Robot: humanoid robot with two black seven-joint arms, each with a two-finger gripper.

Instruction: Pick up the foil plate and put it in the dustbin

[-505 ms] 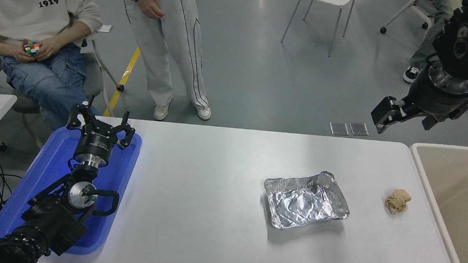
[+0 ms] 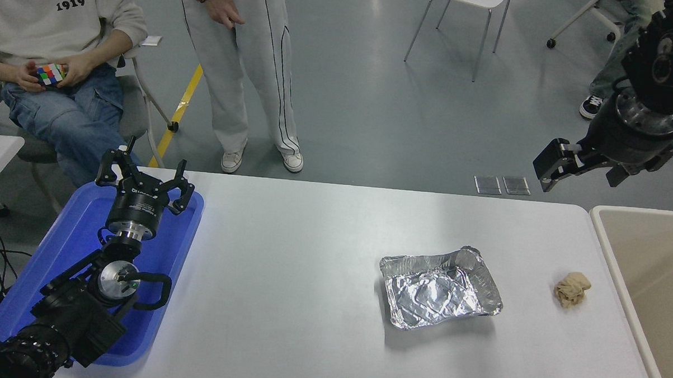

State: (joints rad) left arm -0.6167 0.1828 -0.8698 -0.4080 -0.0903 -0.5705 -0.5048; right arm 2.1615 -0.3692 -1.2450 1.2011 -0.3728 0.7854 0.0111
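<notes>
Two black arms frame your white bench (image 2: 312,238) in this head view, and neither touches the work. Your foil plate (image 2: 440,288), a shiny, crinkled aluminium tray with rounded corners and a shallow raised rim, lies flat and open side up on the bench, right of centre and toward the near edge. A small crumpled tan paper wad (image 2: 572,289) sits on the bench to its right, apart from it, between the plate and the dustbin (image 2: 609,243), whose pale cream rim and beige inside show at the right edge of the picture, just beside the bench's end. Your right pincer (image 2: 572,163) hangs high over the floor beyond the bench's far right corner, well apart from the plate, with nothing in it; its fingers stand spread. Your left pincer (image 2: 143,179) is parked at the lower left over a blue plastic tray (image 2: 77,241), its fingers splayed wide and holding nothing. Beyond the bench, a seated person in a pale sweatshirt and jeans holds a coloured puzzle cube (image 2: 50,73) in both hands, and a second person in light striped trousers (image 2: 251,68) stands beside them on the grey floor. A white chair (image 2: 466,14) stands farther back.
</notes>
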